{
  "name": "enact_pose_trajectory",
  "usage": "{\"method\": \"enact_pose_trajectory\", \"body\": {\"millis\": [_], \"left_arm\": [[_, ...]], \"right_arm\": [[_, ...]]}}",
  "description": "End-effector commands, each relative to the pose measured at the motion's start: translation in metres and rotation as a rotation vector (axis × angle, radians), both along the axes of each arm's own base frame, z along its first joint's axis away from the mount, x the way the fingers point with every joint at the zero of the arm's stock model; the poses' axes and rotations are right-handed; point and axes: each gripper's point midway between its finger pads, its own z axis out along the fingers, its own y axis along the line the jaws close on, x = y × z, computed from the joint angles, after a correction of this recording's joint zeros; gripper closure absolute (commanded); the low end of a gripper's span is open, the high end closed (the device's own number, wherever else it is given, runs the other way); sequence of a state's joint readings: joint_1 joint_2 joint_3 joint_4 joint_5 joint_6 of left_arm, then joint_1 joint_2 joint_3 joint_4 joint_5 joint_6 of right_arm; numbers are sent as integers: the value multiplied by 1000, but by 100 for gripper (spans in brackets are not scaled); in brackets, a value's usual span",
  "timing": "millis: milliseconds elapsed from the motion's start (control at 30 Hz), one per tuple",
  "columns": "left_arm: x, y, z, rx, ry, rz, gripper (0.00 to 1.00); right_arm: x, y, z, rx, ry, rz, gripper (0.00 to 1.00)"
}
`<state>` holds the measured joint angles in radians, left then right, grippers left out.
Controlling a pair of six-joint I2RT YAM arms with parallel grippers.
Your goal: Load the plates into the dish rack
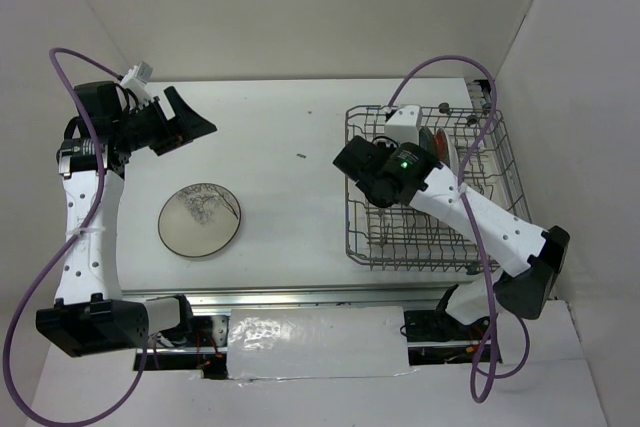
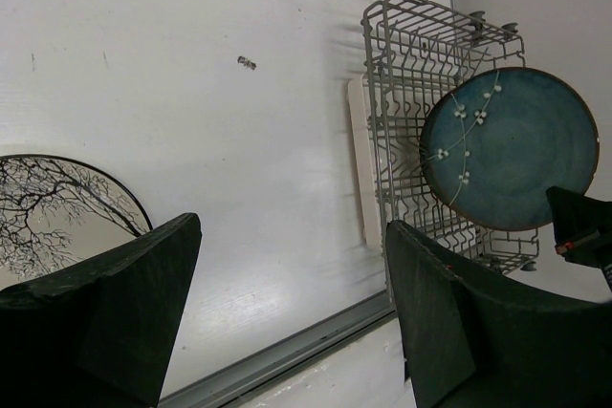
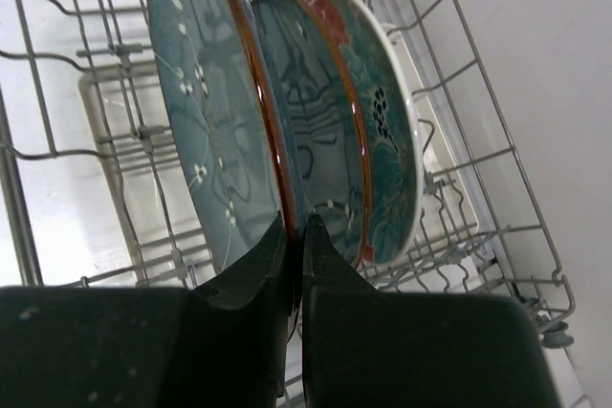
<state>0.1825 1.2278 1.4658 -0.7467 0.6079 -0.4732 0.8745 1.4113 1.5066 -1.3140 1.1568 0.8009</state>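
Three of the plates are in the dish rack (image 1: 395,247), on edge in one row between the tines, in the far-right part of the basket. On the right wrist view you see them in order:
- blossom teal plate (image 3: 206,112) first
- second teal plate (image 3: 311,112) just beside it
- red plate (image 3: 382,112) last, closest to the rack's side wall

All three lean slightly the same way. Their faces are close, but you can't tell if they touch.

Right gripper (image 3: 295,236) is clamped on the brown rim of the blossom teal plate, one finger on each face. The right arm reaches over the rack from the near right corner.

Cream plate (image 1: 200,220) lies flat on the table (image 1: 280,167), left side, near half, branch drawing up, well apart from the rack.

Left gripper (image 2: 292,226) hangs in the air over the far left of the table, fingers spread wide and gripping no plate. The cream plate sits on its near side, untouched.

You also have a small dark scrap (image 1: 302,156) on the table, between the cream plate and the rack.
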Motion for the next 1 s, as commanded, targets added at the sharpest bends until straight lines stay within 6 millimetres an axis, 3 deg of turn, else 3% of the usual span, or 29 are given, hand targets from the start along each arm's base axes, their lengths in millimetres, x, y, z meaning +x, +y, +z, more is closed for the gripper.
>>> {"method": "enact_pose_trajectory", "body": {"millis": [0,300,800,967], "left_arm": [[3,0,13,9,-59,-19,10],[5,-2,14,6,-64,-42,10],[4,-8,6,-25,-53,-75,10],[3,-9,5,-29,-51,-78,10]], "right_arm": [[4,-13,20,5,-145,-82,100],[6,-18,9,-10,-120,-106,100],[-2,-32,18,-101,-143,-114,100],[-3,-32,9,-115,-124,-109,100]]}}
